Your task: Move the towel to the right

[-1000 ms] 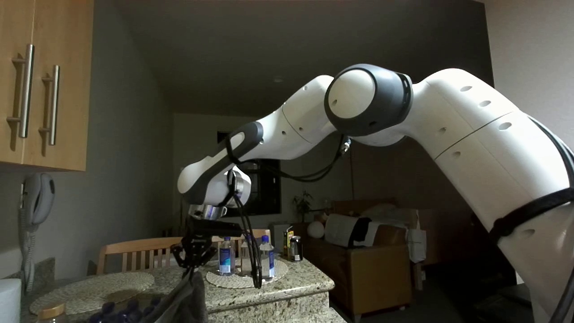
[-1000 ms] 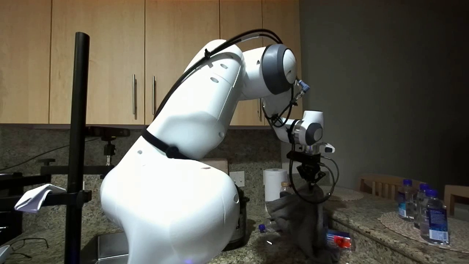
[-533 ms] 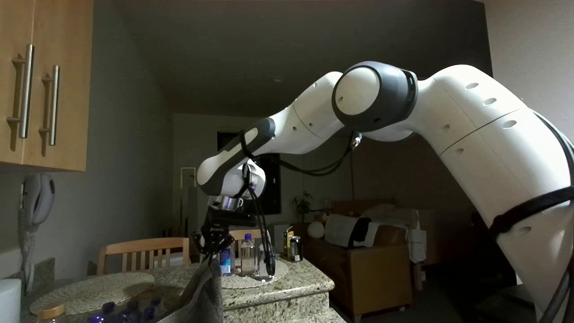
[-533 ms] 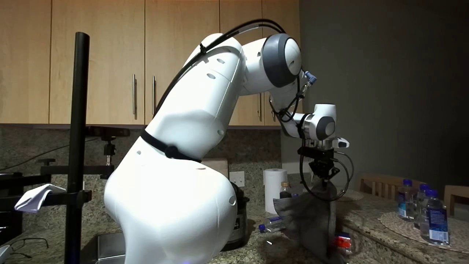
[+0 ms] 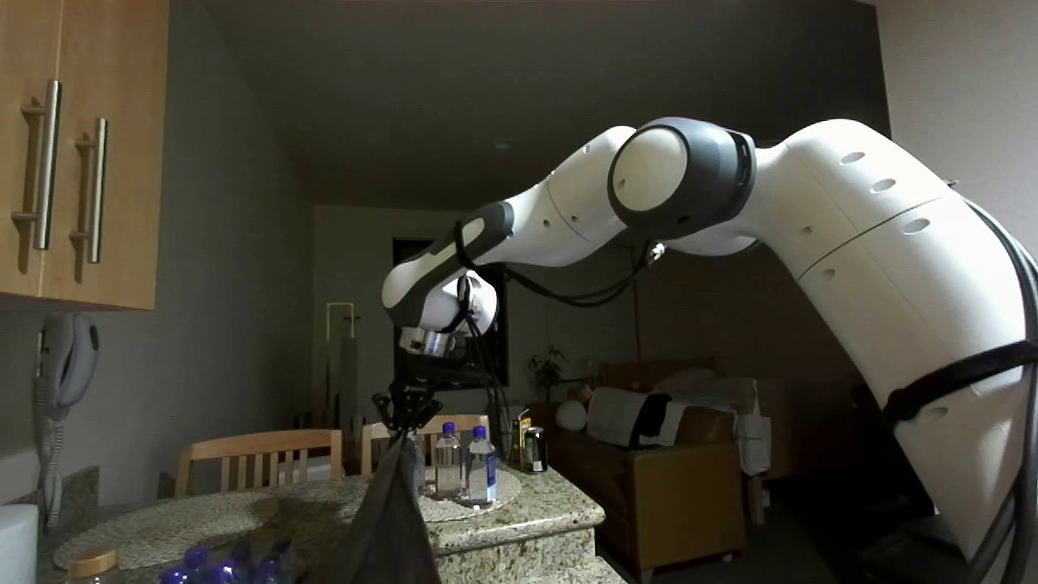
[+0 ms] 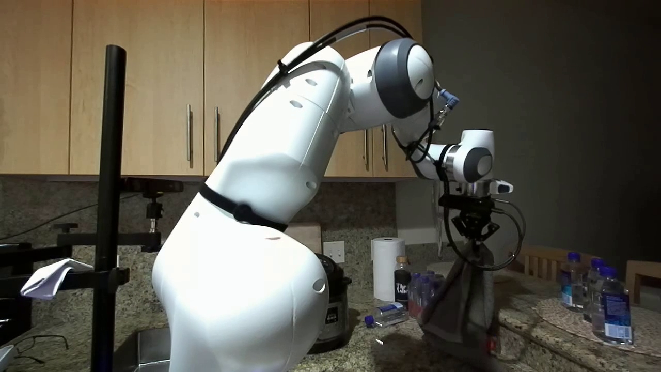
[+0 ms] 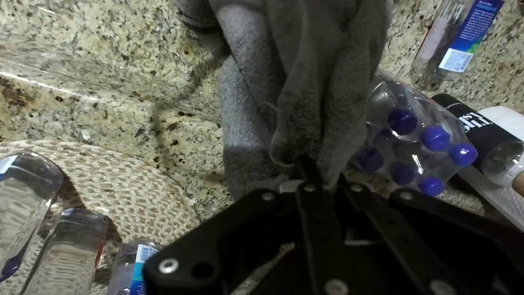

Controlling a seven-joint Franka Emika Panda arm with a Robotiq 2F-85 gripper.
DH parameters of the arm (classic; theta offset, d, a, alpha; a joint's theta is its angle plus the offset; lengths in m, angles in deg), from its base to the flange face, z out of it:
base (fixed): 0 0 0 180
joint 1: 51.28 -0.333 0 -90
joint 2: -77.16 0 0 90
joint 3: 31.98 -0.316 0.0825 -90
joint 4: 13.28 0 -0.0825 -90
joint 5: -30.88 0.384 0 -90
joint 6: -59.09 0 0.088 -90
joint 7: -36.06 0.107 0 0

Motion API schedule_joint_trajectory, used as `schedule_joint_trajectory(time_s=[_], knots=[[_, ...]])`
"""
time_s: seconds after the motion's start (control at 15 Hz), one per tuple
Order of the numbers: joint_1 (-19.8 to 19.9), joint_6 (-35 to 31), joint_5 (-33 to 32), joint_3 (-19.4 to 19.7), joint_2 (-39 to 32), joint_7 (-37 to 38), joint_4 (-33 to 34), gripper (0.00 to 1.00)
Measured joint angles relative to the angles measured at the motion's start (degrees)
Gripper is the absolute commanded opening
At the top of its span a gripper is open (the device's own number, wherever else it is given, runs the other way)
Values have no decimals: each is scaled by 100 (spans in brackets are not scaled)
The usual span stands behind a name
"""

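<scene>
The grey towel (image 5: 393, 527) runs off the bottom edge in an exterior view and off the top in the wrist view, where the bottom edge cuts the hand (image 7: 323, 176). A red object (image 6: 491, 344), mostly hidden by the towel, cannot be identified.

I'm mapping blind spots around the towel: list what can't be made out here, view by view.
Towel: lower end cut off by the bottom edge in an exterior view.
Red thing: mostly hidden behind the towel in an exterior view; can't say what it is.
Cooker: left part hidden by the robot arm, same view.
Leftmost bottle: partly cut off by the left edge, wrist view.
</scene>
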Motion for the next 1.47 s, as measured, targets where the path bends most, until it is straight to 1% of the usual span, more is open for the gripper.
schedule_joint_trajectory(time_s=[0.27,0.47,0.73,0.93,1.13,1.2,1.47], knots=[[32,500,-5,-4,-5,-44,237,8],[28,537,-41,40,64,-44,240,8],[57,624,-44,206,216,-40,238,8],[125,941,-45,329,442,-40,156,8],[301,1621,-20,363,812,-62,-200,8],[356,1746,-19,381,958,-76,-396,8],[480,1665,-97,595,1490,-200,-1249,8]])
